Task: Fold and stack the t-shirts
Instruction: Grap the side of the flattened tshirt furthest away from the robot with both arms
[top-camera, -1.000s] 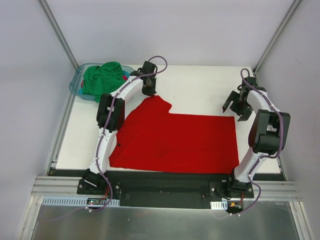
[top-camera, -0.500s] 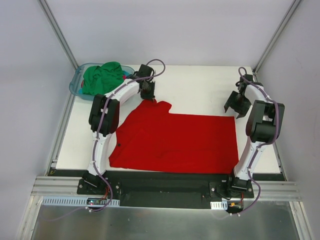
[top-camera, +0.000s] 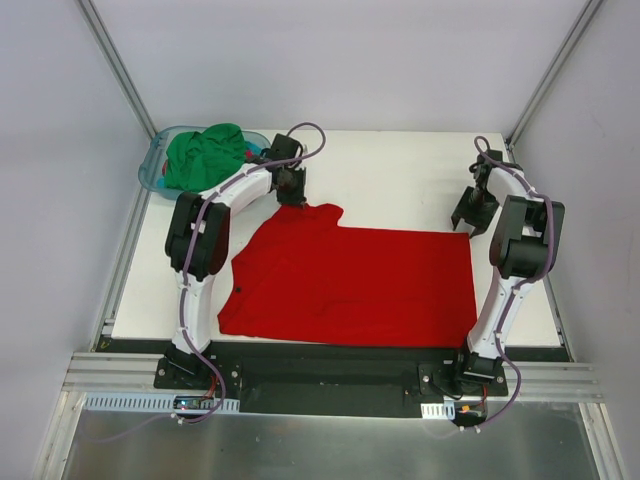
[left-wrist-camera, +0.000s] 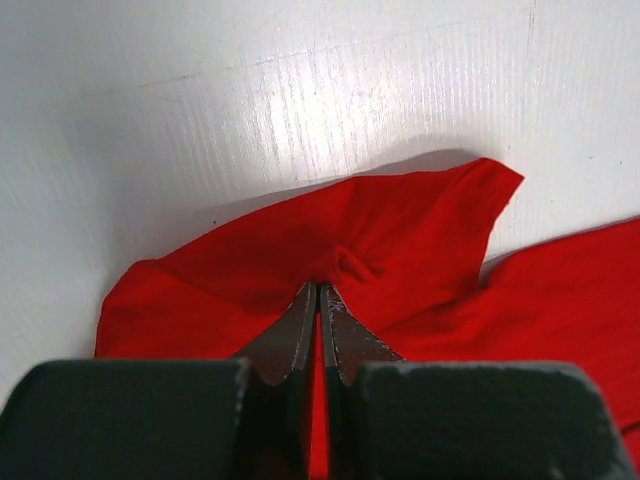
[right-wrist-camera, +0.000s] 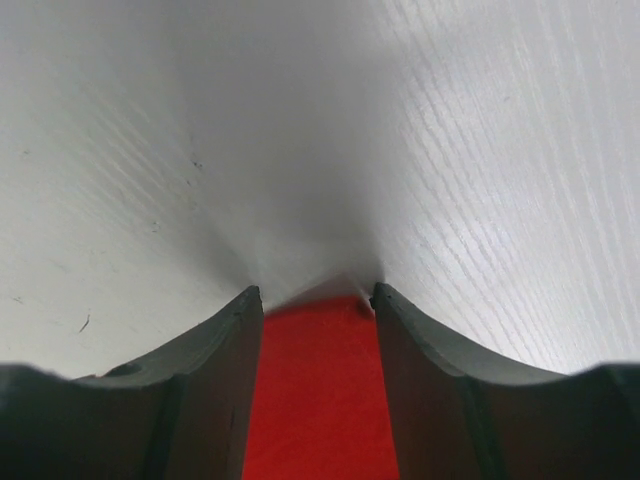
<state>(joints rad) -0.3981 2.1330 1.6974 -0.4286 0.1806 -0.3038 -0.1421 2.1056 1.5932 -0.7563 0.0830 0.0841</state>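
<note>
As left jaws pinch red t-shirt (left-wrist-camera: 400, 230) — right straddle.

We see a plain bright red short-sleeved fabric t-shirt (top-camera: 350, 280), unprinted, on the white, faintly grained worktop (top-camera: 400, 175). Beyond the red shirt's far left corner, a plain green fabric t-shirt (top-camera: 205, 155) fills a translucent blue-teal plastic basket (top-camera: 150, 175). The left arm (top-camera: 187, 300) and right arm (top-camera: 490, 315) are white with black joints; the fingers (left-wrist-camera: 295, 335) are dark grey.
</note>
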